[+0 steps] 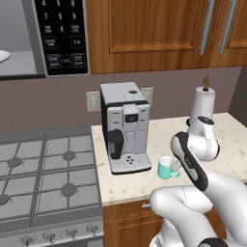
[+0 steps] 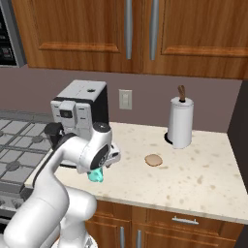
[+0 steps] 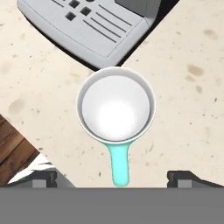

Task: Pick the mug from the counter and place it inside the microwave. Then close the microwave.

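Hand view looks straight down into the mug (image 3: 115, 105), which sits upright at the centre of the frame on the speckled beige surface (image 3: 183, 109), its pale inside showing and its teal handle pointing toward the bottom edge. The end effector (image 3: 115, 177) stands wide open with nothing in it: its 2 dark fingertips (image 3: 43, 177) rise at the lower left and lower right, the handle between them and touching neither. Just past the mug, at the top of the frame, lies the grey drip tray of the coffee machine (image 3: 87, 26). Left base view shows the microwave (image 1: 29, 38) at the upper left, its white plate visible inside.
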